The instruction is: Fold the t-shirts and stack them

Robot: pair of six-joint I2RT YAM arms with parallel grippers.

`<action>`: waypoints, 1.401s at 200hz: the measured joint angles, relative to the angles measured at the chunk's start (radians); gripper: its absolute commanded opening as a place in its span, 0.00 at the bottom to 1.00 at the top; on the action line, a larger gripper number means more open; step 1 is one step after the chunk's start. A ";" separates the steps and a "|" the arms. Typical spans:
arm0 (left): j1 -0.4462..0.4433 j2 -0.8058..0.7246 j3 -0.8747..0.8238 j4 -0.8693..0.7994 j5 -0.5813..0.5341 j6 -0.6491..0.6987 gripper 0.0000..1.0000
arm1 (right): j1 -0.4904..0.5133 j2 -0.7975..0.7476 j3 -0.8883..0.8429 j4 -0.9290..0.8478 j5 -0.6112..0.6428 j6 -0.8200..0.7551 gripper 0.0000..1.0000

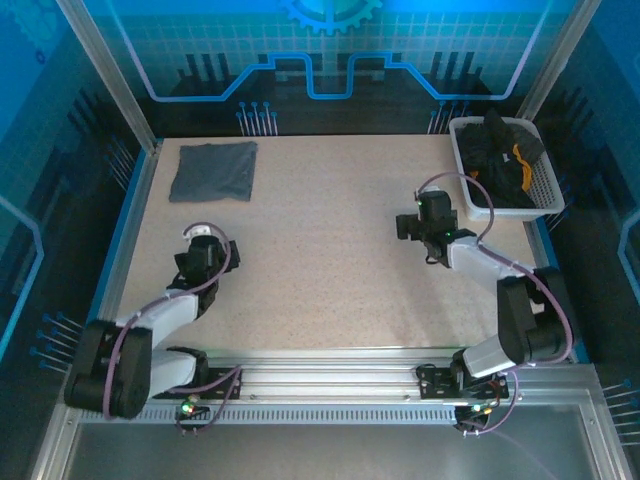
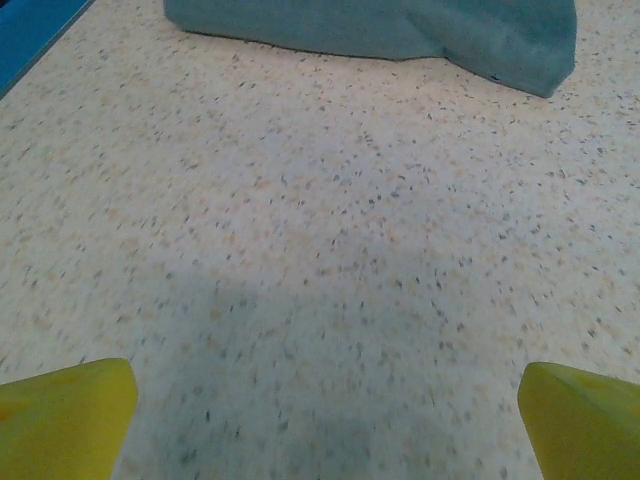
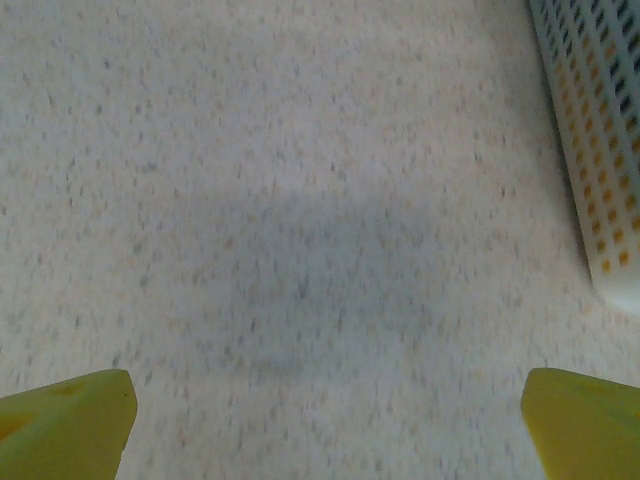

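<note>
One down, I'd say: the plain slate-grey cloth t-shirt (image 1: 213,170) lies folded flat at the far left of the speckled table (image 1: 330,280). The black cloth t-shirts (image 1: 497,150), one with an orange patch, sit crumpled in the white plastic mesh basket (image 1: 463,165) at far right, so most of the job is left. The left gripper (image 2: 325,400) and right gripper (image 3: 325,400) both gape wide over bare tabletop, holding nothing.

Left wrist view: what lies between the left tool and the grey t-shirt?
Nothing: bare speckled table runs from the open left tool to the grey t-shirt, seen in the left wrist view.
</note>
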 measured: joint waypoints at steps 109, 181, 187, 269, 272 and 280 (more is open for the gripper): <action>0.074 0.305 -0.103 0.630 0.183 0.102 0.99 | -0.120 0.005 -0.026 0.095 -0.095 -0.023 1.00; 0.074 0.307 -0.011 0.626 0.201 0.105 0.99 | -0.188 0.012 -0.212 0.356 -0.265 -0.076 1.00; 0.074 0.307 -0.011 0.626 0.204 0.105 0.99 | -0.191 0.007 -0.230 0.393 -0.278 -0.077 1.00; 0.074 0.307 -0.011 0.623 0.206 0.105 0.99 | -0.160 -0.004 -0.418 0.711 -0.233 -0.092 1.00; 0.074 0.307 -0.011 0.623 0.206 0.105 0.99 | -0.158 -0.004 -0.417 0.715 -0.229 -0.092 1.00; 0.074 0.307 -0.011 0.623 0.206 0.105 0.99 | -0.156 -0.004 -0.417 0.719 -0.225 -0.094 1.00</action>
